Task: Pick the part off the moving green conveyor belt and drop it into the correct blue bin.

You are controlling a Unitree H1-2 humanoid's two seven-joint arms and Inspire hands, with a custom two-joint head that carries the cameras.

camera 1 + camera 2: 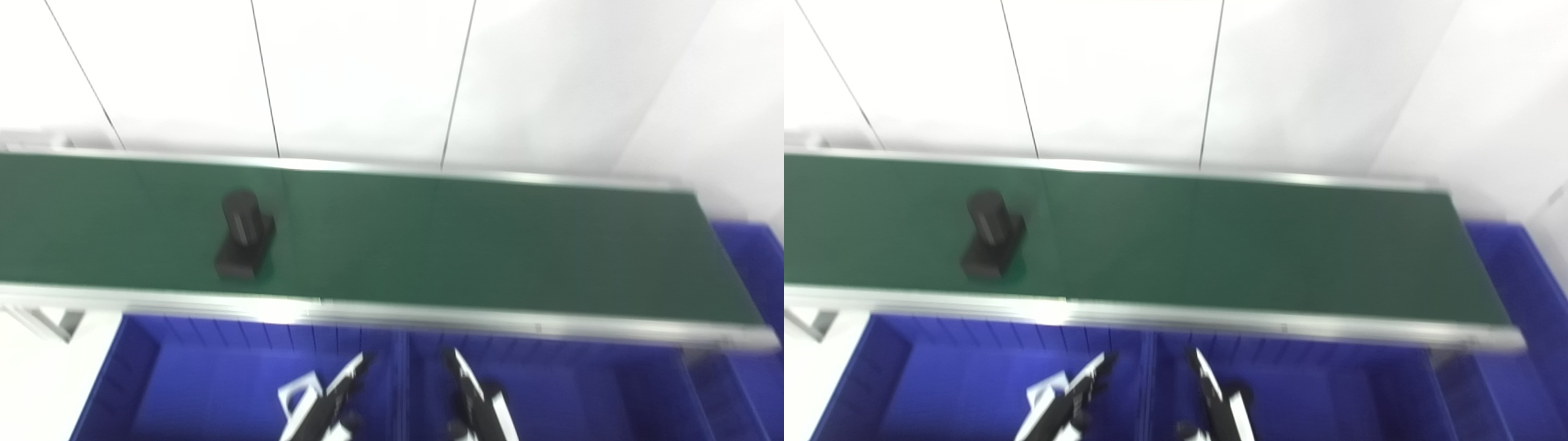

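A black part (244,236), a short cylinder standing on a block base, rides on the green conveyor belt (465,245) left of centre. Both hands hover low over the blue bins, well short of the belt. My left hand (327,401) reaches in at the bottom centre with fingers stretched out and nothing in them. My right hand (471,398) is beside it, fingers also extended and holding nothing. Only the fingers of each hand show; the picture is blurred.
Two blue bins sit below the belt's near rail: a left bin (184,380) and a right bin (582,392), split by a divider. A third blue bin (756,257) stands past the belt's right end. A white panelled wall rises behind.
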